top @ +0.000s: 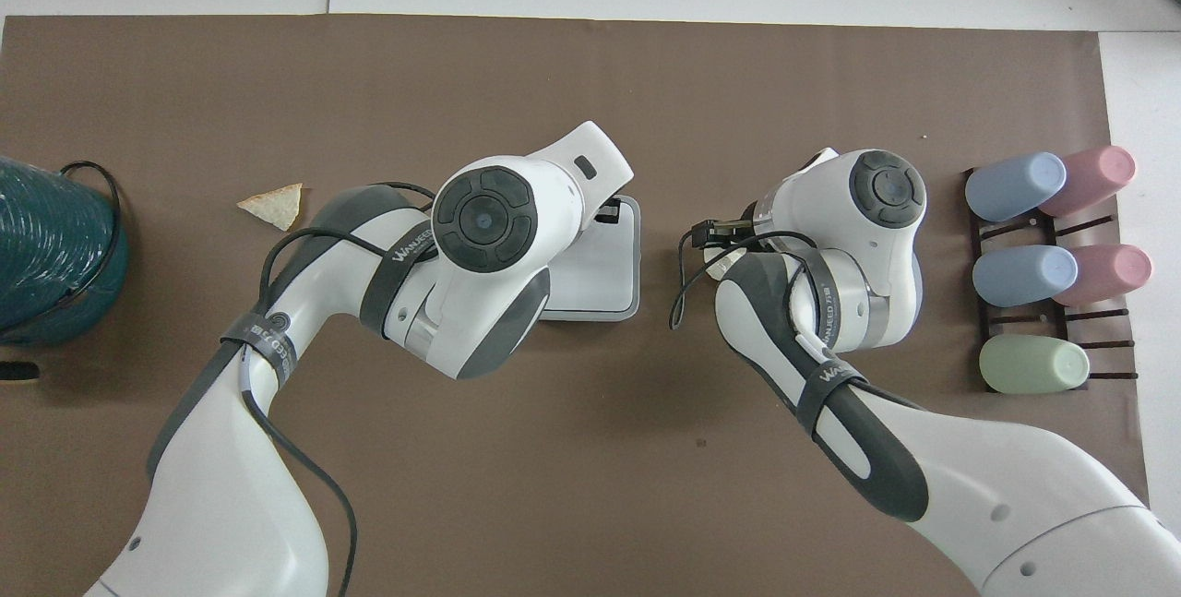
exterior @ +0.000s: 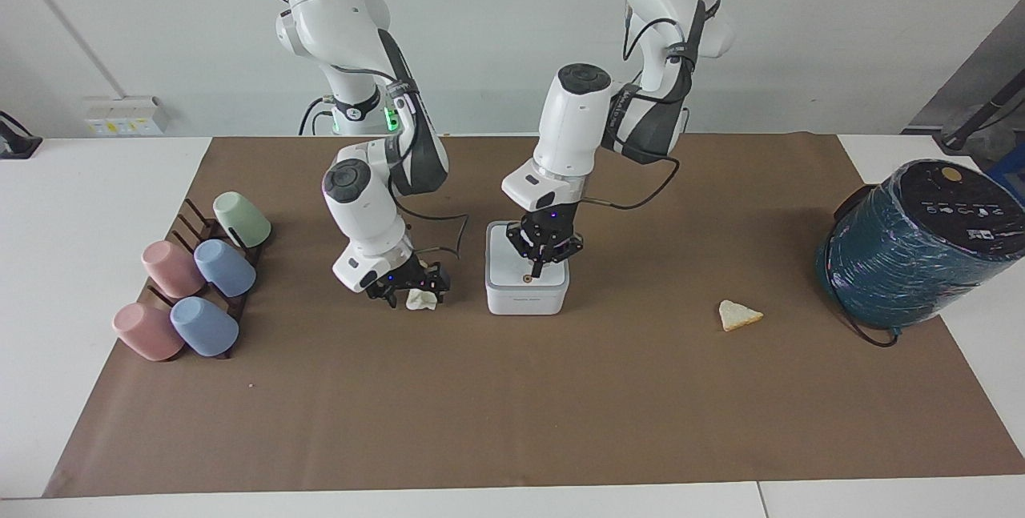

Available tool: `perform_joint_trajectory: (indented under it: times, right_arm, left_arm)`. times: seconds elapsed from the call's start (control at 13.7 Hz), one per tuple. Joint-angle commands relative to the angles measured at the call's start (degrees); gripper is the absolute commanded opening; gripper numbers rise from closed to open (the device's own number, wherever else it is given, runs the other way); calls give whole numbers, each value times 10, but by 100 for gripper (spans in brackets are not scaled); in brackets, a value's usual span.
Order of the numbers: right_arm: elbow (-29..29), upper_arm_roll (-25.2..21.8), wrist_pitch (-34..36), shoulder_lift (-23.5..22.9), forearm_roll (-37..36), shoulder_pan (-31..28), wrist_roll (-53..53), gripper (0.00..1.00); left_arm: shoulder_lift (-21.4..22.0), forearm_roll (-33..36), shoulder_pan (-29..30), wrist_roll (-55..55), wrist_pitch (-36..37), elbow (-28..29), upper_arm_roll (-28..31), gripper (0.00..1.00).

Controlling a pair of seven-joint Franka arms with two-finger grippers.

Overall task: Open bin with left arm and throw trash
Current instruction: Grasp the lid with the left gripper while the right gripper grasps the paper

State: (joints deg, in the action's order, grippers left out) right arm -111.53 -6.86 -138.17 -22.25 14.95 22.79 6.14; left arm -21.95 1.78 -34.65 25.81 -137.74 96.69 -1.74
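Note:
The white bin [exterior: 526, 294] stands mid-mat with its lid down; part of it shows in the overhead view [top: 604, 279]. My left gripper [exterior: 535, 266] is shut, and its tip is low over the lid, just above the orange dot [exterior: 526, 279]. My right gripper [exterior: 412, 287] is down at the mat, open, with its fingers around the white tissue wad [exterior: 422, 300], which sits beside the bin toward the right arm's end. The pale yellow chunk is hidden by that gripper. The tan bread piece [exterior: 738, 315] lies on the mat toward the left arm's end, also in the overhead view [top: 273, 204].
A big teal wrapped cylinder [exterior: 913, 250] lies at the left arm's end of the table. A dark rack with several pastel cups [exterior: 192, 286] stands at the right arm's end. A brown mat [exterior: 512, 414] covers the table.

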Motion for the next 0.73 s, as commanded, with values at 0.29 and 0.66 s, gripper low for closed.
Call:
perform_joint_trajectory:
  times: [0.29, 0.66]
  right_arm:
    - [8, -1, 59, 33, 18, -4, 46, 0]
    - [58, -5, 152, 92, 12, -55, 54, 0]
  left_arm:
    - [39, -6, -15, 6, 154, -31, 7, 0]
    - [97, -7, 13, 9, 267, -14, 11, 0]
